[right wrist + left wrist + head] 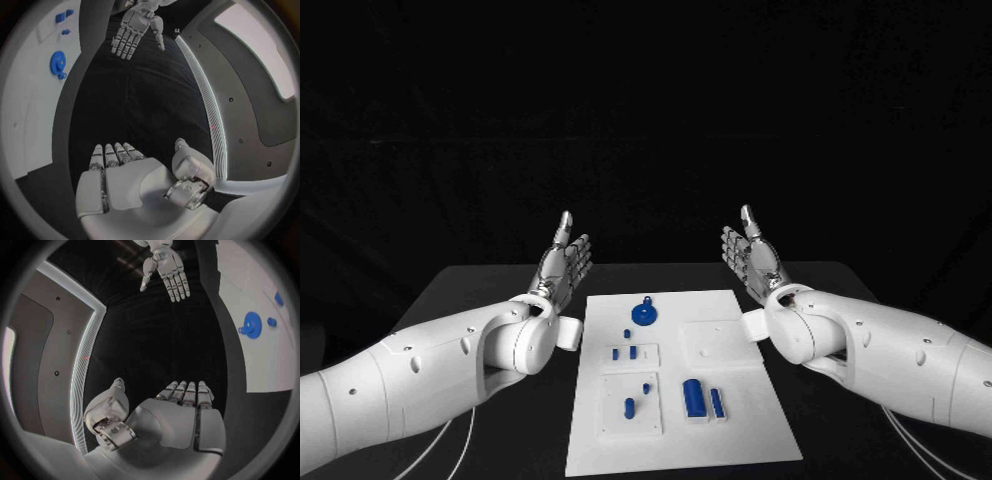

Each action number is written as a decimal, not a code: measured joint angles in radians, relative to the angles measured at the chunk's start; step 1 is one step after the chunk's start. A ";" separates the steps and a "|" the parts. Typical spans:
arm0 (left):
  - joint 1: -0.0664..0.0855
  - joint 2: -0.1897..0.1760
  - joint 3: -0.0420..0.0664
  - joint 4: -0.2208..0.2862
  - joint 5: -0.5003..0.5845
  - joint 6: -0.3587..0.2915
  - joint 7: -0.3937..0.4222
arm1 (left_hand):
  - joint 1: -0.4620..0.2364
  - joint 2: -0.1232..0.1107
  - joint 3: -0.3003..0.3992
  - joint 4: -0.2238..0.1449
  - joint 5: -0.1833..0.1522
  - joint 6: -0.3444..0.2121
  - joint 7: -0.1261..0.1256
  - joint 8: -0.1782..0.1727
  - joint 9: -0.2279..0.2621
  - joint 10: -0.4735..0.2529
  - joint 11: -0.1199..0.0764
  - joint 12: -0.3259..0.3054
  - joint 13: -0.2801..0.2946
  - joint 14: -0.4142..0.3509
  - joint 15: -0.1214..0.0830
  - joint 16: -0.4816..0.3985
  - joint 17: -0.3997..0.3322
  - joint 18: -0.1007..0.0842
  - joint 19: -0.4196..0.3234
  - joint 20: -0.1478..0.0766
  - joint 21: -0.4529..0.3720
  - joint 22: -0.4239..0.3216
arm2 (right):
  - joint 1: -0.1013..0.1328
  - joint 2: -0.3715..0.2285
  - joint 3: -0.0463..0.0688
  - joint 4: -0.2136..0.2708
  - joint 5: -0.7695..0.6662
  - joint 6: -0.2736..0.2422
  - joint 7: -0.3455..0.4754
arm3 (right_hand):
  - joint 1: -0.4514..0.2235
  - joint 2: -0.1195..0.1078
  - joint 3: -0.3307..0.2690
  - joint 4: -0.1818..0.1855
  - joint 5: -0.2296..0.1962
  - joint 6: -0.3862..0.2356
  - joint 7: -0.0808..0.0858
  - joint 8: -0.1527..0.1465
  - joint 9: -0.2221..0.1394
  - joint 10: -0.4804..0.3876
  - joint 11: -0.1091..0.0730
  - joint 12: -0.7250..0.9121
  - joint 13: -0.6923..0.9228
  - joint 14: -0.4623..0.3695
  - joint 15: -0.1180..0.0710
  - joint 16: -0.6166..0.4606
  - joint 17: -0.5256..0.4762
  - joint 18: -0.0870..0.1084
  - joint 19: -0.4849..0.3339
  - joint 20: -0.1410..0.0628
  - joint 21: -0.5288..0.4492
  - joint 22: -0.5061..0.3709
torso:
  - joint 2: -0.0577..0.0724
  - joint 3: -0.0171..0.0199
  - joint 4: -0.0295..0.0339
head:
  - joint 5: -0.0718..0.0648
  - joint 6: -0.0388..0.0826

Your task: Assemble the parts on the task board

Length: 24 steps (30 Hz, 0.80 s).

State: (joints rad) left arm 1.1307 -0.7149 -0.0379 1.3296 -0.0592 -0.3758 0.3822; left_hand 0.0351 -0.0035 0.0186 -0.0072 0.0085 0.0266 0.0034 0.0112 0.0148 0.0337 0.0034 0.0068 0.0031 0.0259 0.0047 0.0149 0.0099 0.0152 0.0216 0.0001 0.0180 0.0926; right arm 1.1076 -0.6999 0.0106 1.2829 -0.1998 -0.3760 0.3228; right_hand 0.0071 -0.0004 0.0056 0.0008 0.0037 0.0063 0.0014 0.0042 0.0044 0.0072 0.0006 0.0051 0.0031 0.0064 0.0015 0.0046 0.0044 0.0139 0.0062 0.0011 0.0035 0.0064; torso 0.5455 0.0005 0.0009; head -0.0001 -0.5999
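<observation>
Left robot hand (564,262): raised above the left part of the black counter (488,290), just off the left edge of the white rectangular task board (747,420). Fingers straight and apart, palm turned toward the board, nothing held; released.

White rectangular task board: lies flat in the middle of the counter, between the two arms, its long side running from the near edge toward the far edge. Near its far edge lies a round blue disc-shaped part (645,313) with a small tab. Behind the middle, on the left side, lie small blue peg parts (625,352). Toward the near edge, a raised white block carries two small blue pin parts (629,406); to its right stand two upright blue bar-shaped parts (701,398), side by side.

Right robot hand (757,262): raised just off the board's right edge, level with the left. Fingers straight and spread, palm facing the board, nothing held; released. No hand touches any part.
</observation>
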 measured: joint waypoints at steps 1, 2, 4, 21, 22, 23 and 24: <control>-0.009 -0.007 0.005 0.028 0.003 -0.026 0.007 | -0.003 0.003 -0.002 0.002 0.000 -0.002 0.000 -0.001 -0.002 -0.005 -0.001 0.000 0.000 0.000 0.000 -0.003 -0.001 0.000 -0.002 0.002 -0.004 -0.013 | -0.006 -0.009 -0.001 0.031 0.013 -0.025 0.011 | -0.001 0.000 0.000 0.000 0.000 -0.002 -0.001 -0.001 -0.002 -0.003 0.000 -0.002 -0.001 -0.002 -0.001 -0.001 -0.001 0.000 -0.001 -0.001 0.000 -0.003 | 0.000 -0.0001 -0.0001 | 0.000 0.000; -0.021 -0.017 0.010 0.063 0.008 -0.062 0.017 | -0.010 0.003 -0.005 0.003 0.000 -0.009 -0.001 -0.003 -0.004 -0.009 0.001 0.000 -0.001 -0.004 -0.003 -0.003 -0.002 0.000 -0.004 0.003 -0.007 -0.028 | -0.014 -0.020 -0.003 0.069 0.029 -0.058 0.026 | -0.002 0.000 0.000 0.000 0.000 -0.002 -0.001 -0.001 -0.002 -0.004 -0.001 -0.002 -0.001 -0.002 -0.001 -0.001 -0.001 0.000 -0.001 -0.001 0.000 -0.004 | 0.000 -0.0002 -0.0005 | 0.000 0.000; -0.037 -0.030 0.017 0.110 0.015 -0.115 0.032 | -0.012 0.001 -0.007 0.002 -0.002 -0.009 -0.002 -0.004 -0.007 -0.013 -0.002 0.000 -0.001 -0.009 -0.002 -0.003 -0.004 0.000 -0.007 0.000 -0.007 -0.045 | -0.025 -0.035 -0.005 0.123 0.054 -0.109 0.048 | -0.002 0.000 0.000 0.000 0.000 -0.002 -0.001 -0.001 -0.003 -0.004 -0.001 -0.002 -0.002 -0.002 -0.001 -0.001 -0.002 0.000 -0.001 -0.001 0.000 -0.004 | -0.001 -0.0004 -0.0007 | 0.000 0.000; -0.080 -0.065 0.037 0.237 0.054 -0.362 0.108 | -0.028 0.004 -0.014 0.008 -0.004 -0.021 -0.003 -0.008 -0.014 -0.028 -0.003 0.000 -0.002 -0.022 -0.004 -0.011 -0.009 0.000 -0.018 0.000 -0.015 -0.092 | -0.057 -0.080 -0.011 0.285 0.183 -0.364 0.164 | -0.002 0.000 0.000 0.000 0.000 -0.002 -0.001 -0.001 -0.003 -0.004 -0.001 -0.002 -0.002 -0.002 -0.001 -0.001 -0.003 0.000 -0.001 -0.001 0.000 -0.005 | -0.001 -0.0005 -0.0009 | 0.000 0.000; -0.080 -0.065 0.037 0.237 0.055 -0.365 0.109 | -0.028 0.004 -0.014 0.008 -0.004 -0.021 -0.003 -0.008 -0.014 -0.028 -0.003 0.000 -0.002 -0.022 -0.004 -0.011 -0.009 0.000 -0.018 0.000 -0.015 -0.092 | -0.057 -0.080 -0.011 0.285 0.185 -0.367 0.166 | -0.002 0.000 0.000 0.000 0.000 -0.002 -0.001 -0.001 -0.003 -0.004 -0.001 -0.002 -0.002 -0.002 -0.001 -0.001 -0.003 0.000 -0.001 -0.001 0.000 -0.005 | -0.001 -0.0005 -0.0009 | 0.000 0.000; -0.080 -0.065 0.037 0.237 0.056 -0.368 0.110 | -0.028 0.004 -0.014 0.008 -0.004 -0.021 -0.003 -0.008 -0.014 -0.028 -0.003 0.000 -0.002 -0.022 -0.004 -0.011 -0.009 0.000 -0.018 0.000 -0.015 -0.092 | -0.057 -0.080 -0.011 0.285 0.188 -0.371 0.168 | -0.002 0.000 0.000 0.000 0.000 -0.002 -0.001 -0.001 -0.003 -0.004 -0.001 -0.001 -0.002 -0.002 -0.001 -0.001 -0.003 0.000 -0.001 -0.001 0.000 -0.005 | -0.001 -0.0006 -0.0009 | 0.000 0.000; -0.080 -0.065 0.037 0.237 0.057 -0.370 0.112 | -0.028 0.004 -0.014 0.008 -0.004 -0.021 -0.003 -0.008 -0.014 -0.028 -0.003 0.000 -0.002 -0.022 -0.004 -0.011 -0.009 0.000 -0.018 0.000 -0.015 -0.092 | -0.057 -0.080 -0.011 0.285 0.189 -0.374 0.170 | -0.002 0.000 0.000 0.000 0.000 -0.002 -0.001 -0.001 -0.003 -0.004 -0.001 -0.001 -0.002 -0.002 -0.001 -0.001 -0.003 0.000 -0.001 -0.001 0.000 -0.005 | -0.001 -0.0005 -0.0009 | 0.000 0.000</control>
State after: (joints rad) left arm 1.0507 -0.7803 -0.0011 1.5669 -0.0026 -0.7459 0.4938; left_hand 0.0071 0.0006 0.0050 0.0010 0.0047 0.0053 0.0000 0.0031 0.0009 0.0052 -0.0001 0.0069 0.0010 0.0043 0.0011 0.0035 0.0009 0.0154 0.0036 0.0000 0.0035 0.0009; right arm 1.0506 -0.7796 -0.0004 1.5681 -0.0106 -0.7496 0.4925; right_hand 0.0055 -0.0001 0.0054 0.0009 0.0037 0.0046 0.0000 0.0036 0.0009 0.0036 -0.0001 0.0036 0.0010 0.0048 0.0004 0.0035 0.0009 0.0139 0.0049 -0.0002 0.0035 0.0011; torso 0.5442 0.0000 0.0000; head 0.0000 -0.6000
